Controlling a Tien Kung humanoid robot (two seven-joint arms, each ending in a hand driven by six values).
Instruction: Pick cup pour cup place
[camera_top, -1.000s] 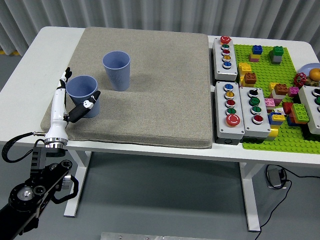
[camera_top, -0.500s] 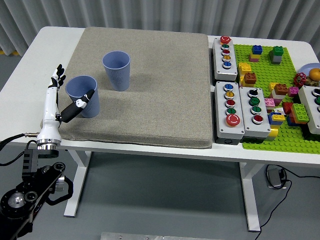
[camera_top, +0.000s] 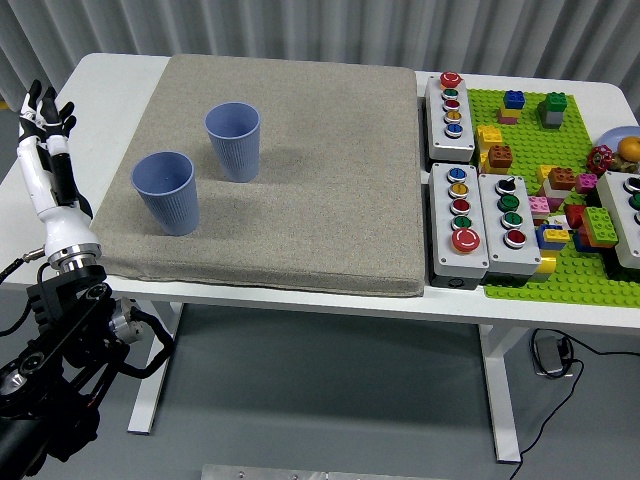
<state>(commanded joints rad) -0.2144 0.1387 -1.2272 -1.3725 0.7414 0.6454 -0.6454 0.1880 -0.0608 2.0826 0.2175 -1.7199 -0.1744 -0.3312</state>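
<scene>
We see the left hand (camera_top: 45, 150), white-shelled with black fingertips, out past the table's left end, its fingers (camera_top: 40, 108) straight and fanned upward, released, grasping nothing and touching nothing. It is well clear of the nearer ribbed blue plastic cup (camera_top: 167, 192), which stands upright on the grey-beige fabric mat (camera_top: 310, 170) close to the mat's left edge. The second ribbed blue plastic cup (camera_top: 234, 140) stands upright just behind and to the right of it, the two near each other but apart (we cannot see into either cup well enough to tell any contents). The mat covers about half of the white table (camera_top: 90, 85). To the right of the mat we have four grey push-button boxes (camera_top: 452, 103) with red, green, yellow, blue and black buttons, and beyond three of them a green studded baseplate (camera_top: 540, 140) scattered with coloured building bricks. As for writing, we can find no brand or label on the cups, and any markings on the button boxes are too small to read.
</scene>
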